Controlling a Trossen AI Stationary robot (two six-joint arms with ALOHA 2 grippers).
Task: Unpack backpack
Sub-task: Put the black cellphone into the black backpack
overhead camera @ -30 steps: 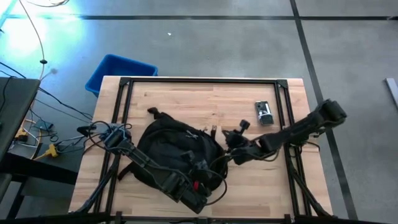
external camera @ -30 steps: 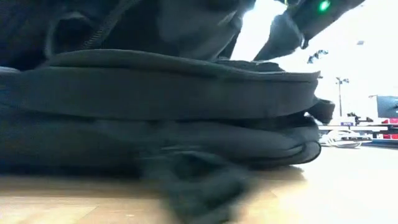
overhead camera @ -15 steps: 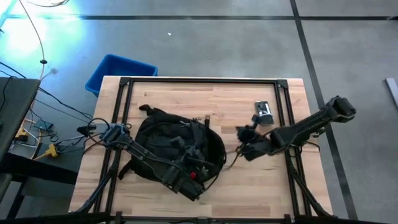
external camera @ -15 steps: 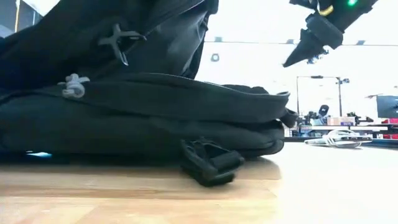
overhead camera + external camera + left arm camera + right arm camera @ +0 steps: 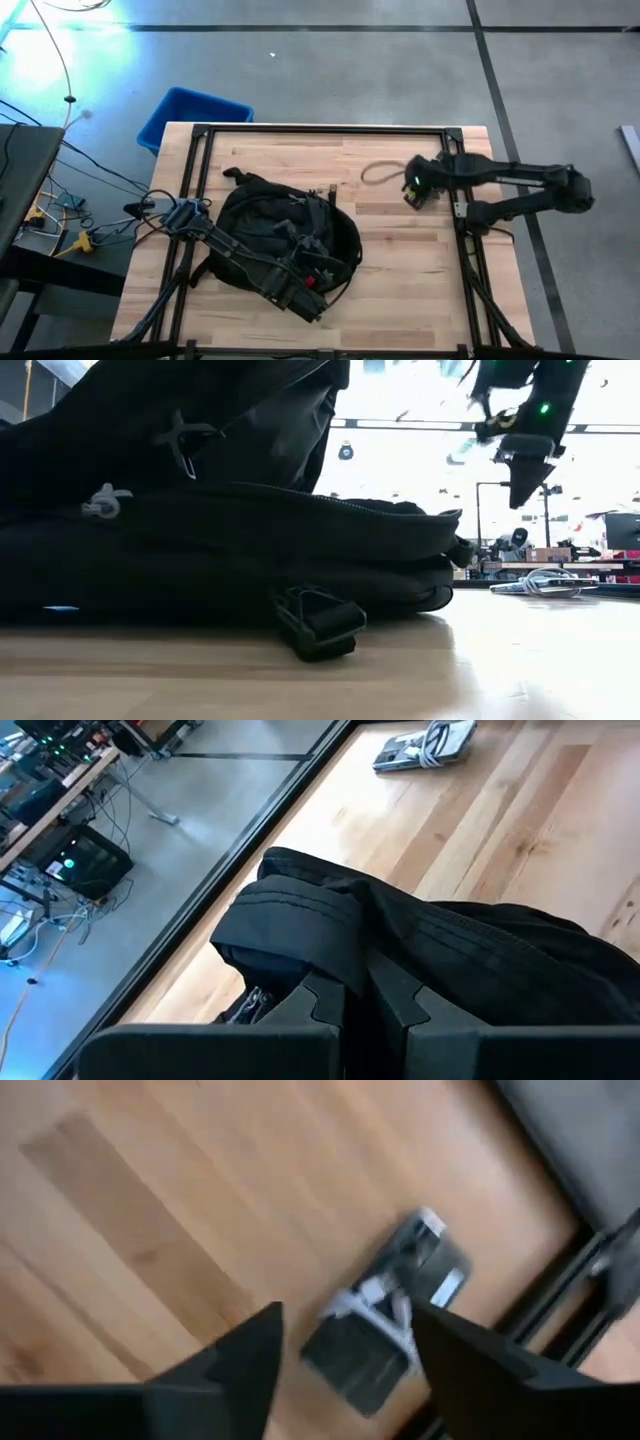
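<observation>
The black backpack (image 5: pixel 285 235) lies on its side on the left half of the table, its lower side on the wood. The low view shows its upper layer (image 5: pixel 250 420) raised. My left gripper (image 5: pixel 310 262) is over its near right part, shut on its fabric. My right gripper (image 5: pixel 415 190) hangs open above the table's far right and holds nothing. Below it, a small grey device (image 5: pixel 390 1315) wrapped in white cable lies flat on the wood. That gripper's own thin cable sticks out in a loop just left of it. My left gripper pinches a raised fold of the backpack's black upper fabric (image 5: pixel 360 965) between its two fingers (image 5: pixel 325 1010). The fingers come in slanting down from the near side. The fold is held up off the body of the backpack, which stays on the table.
A blue bin (image 5: pixel 190 115) stands on the floor beyond the table's far left corner. A black frame rail (image 5: pixel 320 130) runs around the table's edges. Bare wood shows between the backpack and the device, and along the near right.
My right gripper has left the backpack's right side and gone toward the table's far right edge, tipping to point down over the grey device. Its own thin cable, which trailed below it, now loops out beside it. The backpack's upper layer has been drawn up; its body has stayed down.
</observation>
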